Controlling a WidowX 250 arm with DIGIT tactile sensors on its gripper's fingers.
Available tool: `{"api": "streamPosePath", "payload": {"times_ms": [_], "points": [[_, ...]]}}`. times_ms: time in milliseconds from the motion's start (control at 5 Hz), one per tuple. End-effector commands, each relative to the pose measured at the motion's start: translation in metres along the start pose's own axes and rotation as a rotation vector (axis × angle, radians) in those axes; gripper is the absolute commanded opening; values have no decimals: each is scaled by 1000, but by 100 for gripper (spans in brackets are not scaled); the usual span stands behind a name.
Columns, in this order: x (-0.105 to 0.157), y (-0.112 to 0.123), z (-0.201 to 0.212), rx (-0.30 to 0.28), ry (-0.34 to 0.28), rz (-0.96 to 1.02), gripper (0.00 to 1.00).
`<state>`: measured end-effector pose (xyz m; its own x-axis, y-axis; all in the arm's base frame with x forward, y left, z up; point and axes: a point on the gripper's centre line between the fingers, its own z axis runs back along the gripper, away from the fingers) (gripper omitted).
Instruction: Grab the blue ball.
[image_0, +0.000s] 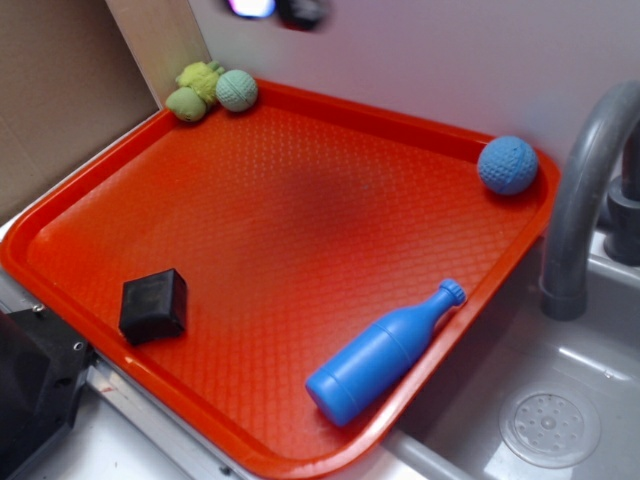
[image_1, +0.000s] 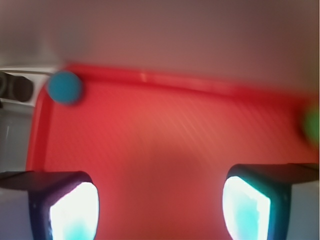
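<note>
Pale wall, grey faucet, sink.

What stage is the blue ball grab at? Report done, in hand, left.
Done: nothing; the blue ball sits untouched in the red tray's corner. In hand: the tool hangs open and empty above the tray, the ball far off in the wrist view. Left: approach, descend, close on it.

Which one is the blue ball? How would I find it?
Find the big red tray, then its far corner nearest the grey faucet. The blue ball sits there alone. It is bumpy and deep blue, unlike the paler green ball in the other far corner or the long blue bottle.
</note>
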<state>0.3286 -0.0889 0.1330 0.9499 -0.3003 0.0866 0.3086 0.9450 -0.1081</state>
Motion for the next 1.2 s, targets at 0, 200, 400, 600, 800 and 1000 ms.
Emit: {"api": "streamPosePath", "payload": {"times_ms": [0,200,400,600,800,1000], "points": [[57,-69,-19,-81,-177,-360,100],[39,-72,-23,-24,-217,-363,100],[5,-66,-5,83,-303,-280,100],[-17,-66,4,146,-354,-201,100],[-4,-74,-19,105,-398,-218,100],[16,-83,-47,110,-412,-189,100]]}}
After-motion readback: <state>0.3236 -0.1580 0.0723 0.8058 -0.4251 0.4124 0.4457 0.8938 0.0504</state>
